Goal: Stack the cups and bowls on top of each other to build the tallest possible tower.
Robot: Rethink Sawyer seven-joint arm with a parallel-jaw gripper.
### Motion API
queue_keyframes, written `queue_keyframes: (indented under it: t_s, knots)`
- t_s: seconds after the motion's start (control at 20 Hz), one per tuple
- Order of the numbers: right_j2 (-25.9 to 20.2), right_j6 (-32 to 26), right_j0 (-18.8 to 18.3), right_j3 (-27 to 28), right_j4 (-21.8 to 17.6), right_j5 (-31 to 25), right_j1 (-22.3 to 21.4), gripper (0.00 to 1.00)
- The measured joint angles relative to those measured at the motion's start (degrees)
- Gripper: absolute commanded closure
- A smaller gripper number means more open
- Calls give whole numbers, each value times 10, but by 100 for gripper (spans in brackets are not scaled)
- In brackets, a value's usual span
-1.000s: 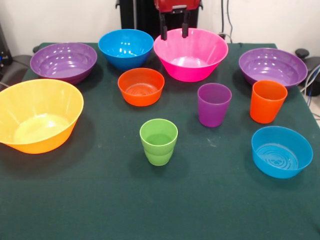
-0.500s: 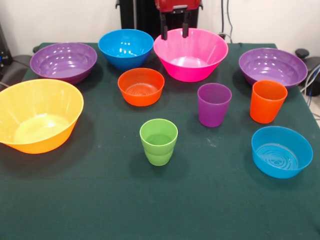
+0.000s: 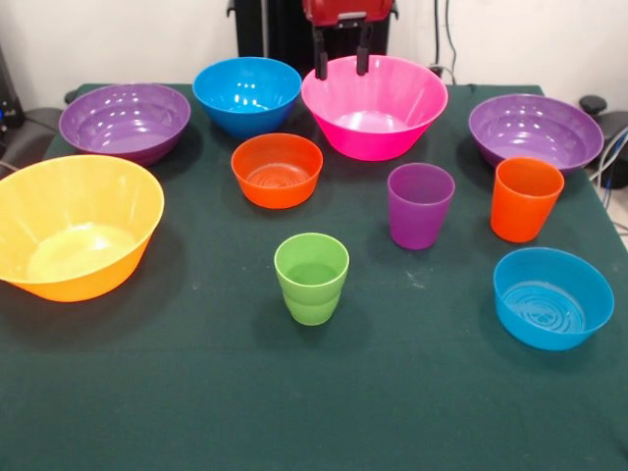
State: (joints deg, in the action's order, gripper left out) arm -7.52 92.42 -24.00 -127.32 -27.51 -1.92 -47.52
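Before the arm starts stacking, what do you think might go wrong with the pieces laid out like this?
1. The end effector, open, hangs at the pink bowl's far rim; descending straight could clip it.
2. The purple cup and orange cup stand close together, so grasping one may nudge the other.
3. The green cup looks like a narrow base; bowls set on it may wobble.

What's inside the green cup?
Nothing shows inside the green cup: its visible inner wall is bare green. The near rim hides the very bottom from this view, so something tiny there can't be ruled out.
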Motion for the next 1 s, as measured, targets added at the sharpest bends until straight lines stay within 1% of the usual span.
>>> queue_keyframes:
  t_s: [0.5, 1.0]
  knots:
    - [1, 0, 0, 3, 0, 0, 12, 0]
    - [2, 0, 1, 3, -8, 0, 12, 0]
